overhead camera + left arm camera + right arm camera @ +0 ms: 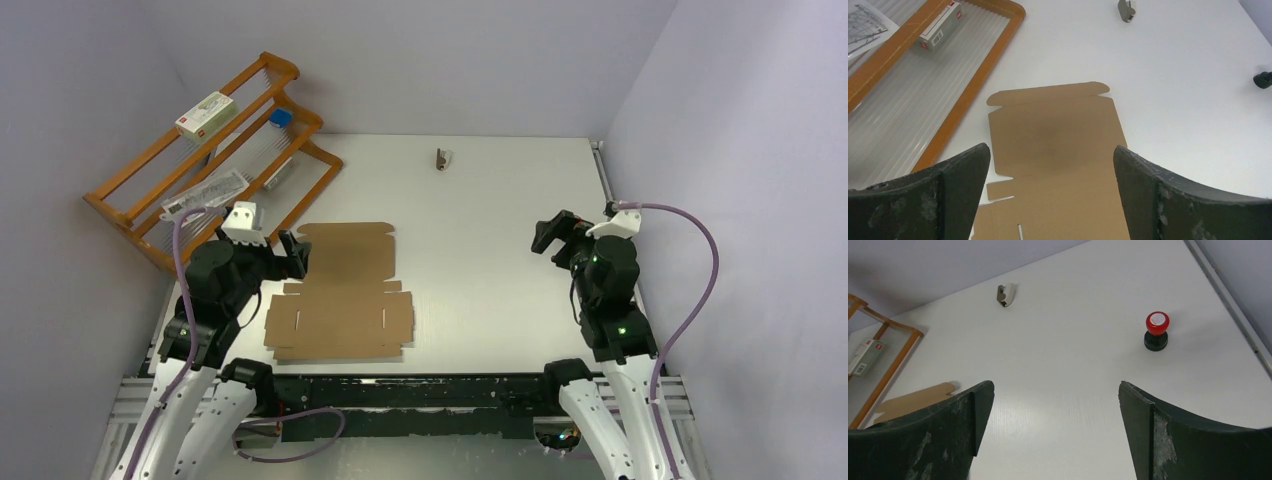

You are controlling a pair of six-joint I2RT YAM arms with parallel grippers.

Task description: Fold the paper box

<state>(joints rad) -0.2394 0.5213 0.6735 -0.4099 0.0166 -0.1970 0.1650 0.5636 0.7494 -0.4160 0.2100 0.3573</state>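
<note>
The paper box (pixel 340 295) is a flat brown die-cut cardboard sheet with flaps and slits, lying on the white table left of centre. My left gripper (pixel 293 253) is open and empty, held high above the sheet's left edge. In the left wrist view the sheet (pixel 1055 125) fills the space between and beyond the spread fingers (pixel 963 170). My right gripper (pixel 545 235) is open and empty over bare table on the right, well apart from the sheet. In the right wrist view only a corner of the sheet (pixel 913 400) shows, at the far left.
An orange wooden rack (pixel 120 190) stands at the back left and holds a small white carton with red print (pixel 206 113) and printed sheets. A small grey object (pixel 442 158) lies at the back middle. A red-topped stamp (pixel 1157 330) stands ahead of the right gripper.
</note>
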